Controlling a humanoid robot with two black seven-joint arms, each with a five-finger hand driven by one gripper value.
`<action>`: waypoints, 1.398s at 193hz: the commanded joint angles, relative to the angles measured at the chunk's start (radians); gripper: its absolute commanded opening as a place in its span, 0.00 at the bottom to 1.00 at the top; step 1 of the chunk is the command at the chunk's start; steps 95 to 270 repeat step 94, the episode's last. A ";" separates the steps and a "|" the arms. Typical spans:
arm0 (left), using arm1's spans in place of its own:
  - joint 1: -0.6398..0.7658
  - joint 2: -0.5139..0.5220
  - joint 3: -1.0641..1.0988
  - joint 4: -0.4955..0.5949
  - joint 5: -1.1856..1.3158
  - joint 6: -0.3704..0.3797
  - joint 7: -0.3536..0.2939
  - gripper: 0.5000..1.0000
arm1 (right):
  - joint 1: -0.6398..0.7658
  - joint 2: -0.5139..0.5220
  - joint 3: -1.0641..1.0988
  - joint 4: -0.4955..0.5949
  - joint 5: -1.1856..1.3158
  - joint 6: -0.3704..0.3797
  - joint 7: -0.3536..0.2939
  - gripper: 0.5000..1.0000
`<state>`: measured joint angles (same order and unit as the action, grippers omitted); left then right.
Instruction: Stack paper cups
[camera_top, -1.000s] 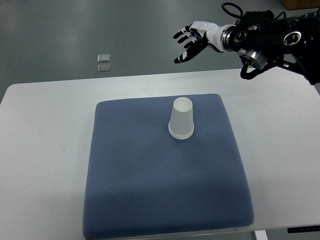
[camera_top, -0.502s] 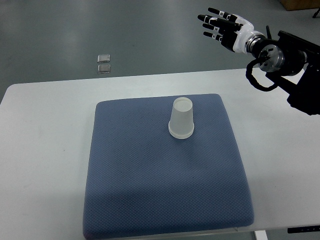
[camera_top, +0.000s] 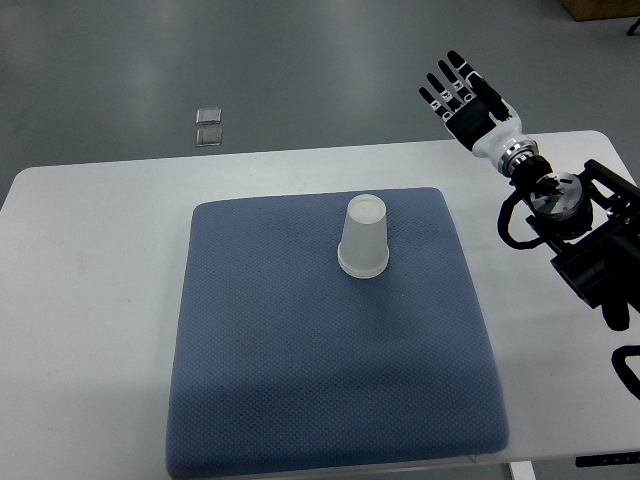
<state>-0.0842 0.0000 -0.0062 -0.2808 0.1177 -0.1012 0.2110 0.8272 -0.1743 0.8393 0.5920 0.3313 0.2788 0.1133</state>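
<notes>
A white paper cup (camera_top: 363, 238) stands upside down on the blue mat (camera_top: 330, 350), near the mat's far edge; whether more than one cup is nested there I cannot tell. My right hand (camera_top: 462, 95) is up beyond the table's far right corner, well away from the cup, with its fingers spread flat and nothing in them. Its black forearm (camera_top: 575, 225) runs down along the right edge of the picture. The left arm does not show.
The mat lies on a white table (camera_top: 90, 300). Two small clear square pieces (camera_top: 208, 125) lie on the grey floor beyond the table's far edge.
The right arm has swung from the top right toward the right edge, now pointing up the picture. The hand has turned and stays spread. The cup has not moved.
</notes>
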 joint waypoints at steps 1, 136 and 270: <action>0.000 0.000 0.000 0.000 0.000 0.000 0.001 1.00 | -0.014 0.001 0.009 -0.020 0.000 0.022 0.009 0.83; 0.000 0.000 -0.006 0.005 -0.001 0.008 0.001 1.00 | -0.045 0.016 0.034 -0.041 0.002 0.054 0.012 0.83; 0.000 0.000 -0.006 0.005 -0.001 0.008 0.001 1.00 | -0.045 0.016 0.034 -0.041 0.002 0.054 0.012 0.83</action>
